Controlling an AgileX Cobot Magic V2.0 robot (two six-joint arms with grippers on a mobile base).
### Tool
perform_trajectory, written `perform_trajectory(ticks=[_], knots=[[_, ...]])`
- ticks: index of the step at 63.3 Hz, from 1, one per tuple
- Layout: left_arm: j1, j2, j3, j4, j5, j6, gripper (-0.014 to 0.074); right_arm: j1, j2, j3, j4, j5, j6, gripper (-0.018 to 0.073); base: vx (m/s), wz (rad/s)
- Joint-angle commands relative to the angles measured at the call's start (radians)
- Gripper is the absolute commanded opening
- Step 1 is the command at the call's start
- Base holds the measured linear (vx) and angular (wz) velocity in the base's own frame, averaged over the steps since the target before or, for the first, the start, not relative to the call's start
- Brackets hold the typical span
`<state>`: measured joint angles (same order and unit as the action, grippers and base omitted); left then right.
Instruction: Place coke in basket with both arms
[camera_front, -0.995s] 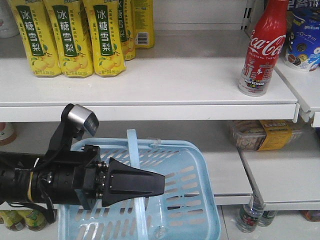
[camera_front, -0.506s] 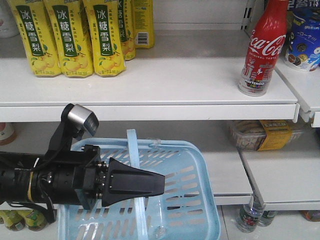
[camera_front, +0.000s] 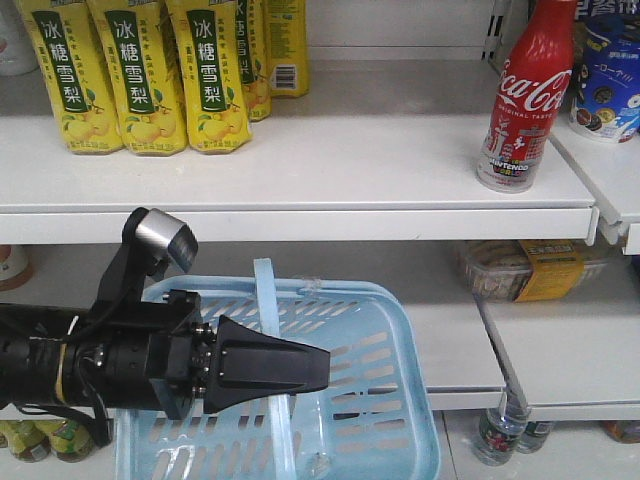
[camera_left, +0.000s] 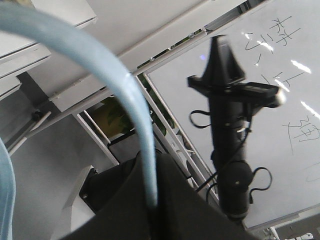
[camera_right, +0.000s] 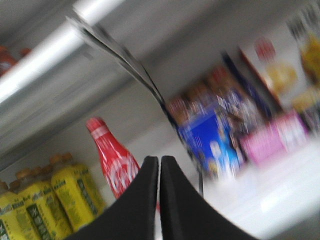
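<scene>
Okay, the left gripper (camera_front: 318, 368) is clamping down on the thin handle (camera_front: 262, 290) of the basket (camera_front: 340, 288), jaws closed around the band. It is holding the light-blue basket out in front of the lower shelving, open side up, with nothing lying inside that I can make out.

Meanwhile the coke (camera_front: 522, 100) is standing upright on the upper shelf (camera_front: 350, 170), at its right end. It is sitting well apart from the yellow bottles (camera_front: 140, 80) and well above and to the right of the basket. Its long axis is running straight up and down, cap on top.

Now the right gripper (camera_right: 159, 161) is showing its two fingers pressed together with nothing between them. The wrist picture is blurring, but the red bottle is showing up just left of the fingertips and some way ahead.

So the right arm (camera_left: 227, 135) is looking like the one to fetch it, since the left is busy with the basket. By my read it is needing to open wide, then close in on the bottle from the side.
</scene>
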<state>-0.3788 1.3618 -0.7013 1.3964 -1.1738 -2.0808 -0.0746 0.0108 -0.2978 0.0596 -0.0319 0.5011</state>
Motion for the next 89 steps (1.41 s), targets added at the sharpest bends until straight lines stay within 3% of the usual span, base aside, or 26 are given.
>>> perform_trajectory(ticks=[1,11,19,27,42,51,89], knots=[[-0.003,-0.033,-0.022,-0.083,-0.207,0.004,-0.0006,-0.001,0.071,-0.142,-0.169,-0.028,-0.021,-0.0002,0.00,0.00],[-0.003,-0.033,-0.022,-0.083,-0.207,0.004,-0.0006,-0.001,0.188,-0.271,-0.368,-0.025,-0.021,0.0013,0.00,0.00],[-0.003,-0.033,-0.022,-0.083,-0.207,0.004,-0.0006,-0.001,0.280,-0.319,-0.420,-0.102,-0.011,0.0062,0.00,0.00],[-0.003,-0.033,-0.022,-0.083,-0.207,0.004,-0.0006,0.034,0.373,-0.340,-0.480,-0.248,0.023,0.0181,0.00,0.00],[-0.003,-0.033,-0.022,-0.083,-0.207,0.004,-0.0006,0.167,0.578,-0.413,-0.748,-0.359,0.202,0.0509,0.00,0.00],[-0.003,-0.033,-0.022,-0.083,-0.207,0.004,-0.0006,0.165,0.654,-0.410,-0.744,-0.369,0.222,0.0601,0.00,0.00],[-0.003,-0.033,-0.022,-0.083,-0.207,0.004,-0.0006,0.167,1.144,-0.712,-0.785,-0.361,0.212,0.0594,0.00,0.00]])
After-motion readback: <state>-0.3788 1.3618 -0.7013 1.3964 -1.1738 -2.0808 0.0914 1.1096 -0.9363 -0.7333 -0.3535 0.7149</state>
